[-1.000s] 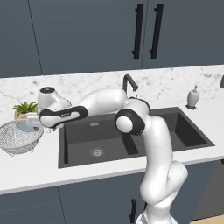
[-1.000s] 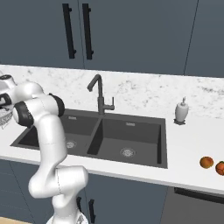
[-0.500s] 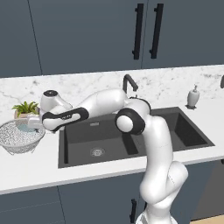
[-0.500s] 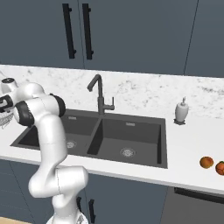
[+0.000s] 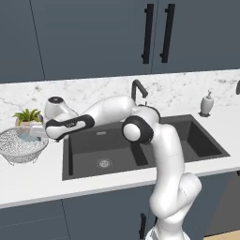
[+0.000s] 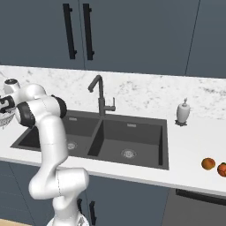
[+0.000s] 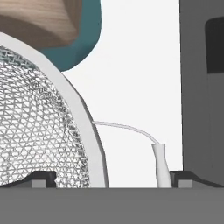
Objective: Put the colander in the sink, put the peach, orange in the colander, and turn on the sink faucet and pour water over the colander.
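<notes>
The white wire-mesh colander (image 5: 18,146) stands on the counter left of the dark double sink (image 5: 84,161), beside the plant pot. My gripper (image 5: 33,136) reaches over its right rim, open. In the hand view the rim of the colander (image 7: 83,118) and its thin wire side handle (image 7: 131,129) lie between the two wide-apart fingertips (image 7: 41,179) of the gripper (image 7: 113,181), not clamped. The orange (image 6: 208,163) and the redder peach (image 6: 222,169) rest on the counter far right of the sink (image 6: 145,132). The black sink faucet (image 6: 100,95) stands behind the basins, with no water running.
A light wood-coloured plant pot (image 5: 27,118) stands just behind the colander, close to my hand, and appears as the wooden thing above the teal dish in the hand view. A white soap dispenser (image 6: 183,112) is at the back right. Dark cabinets hang above the counter.
The arm has drawn a little to the right and down, bringing the hand over the colander's right rim. The jaws have widened slightly.
</notes>
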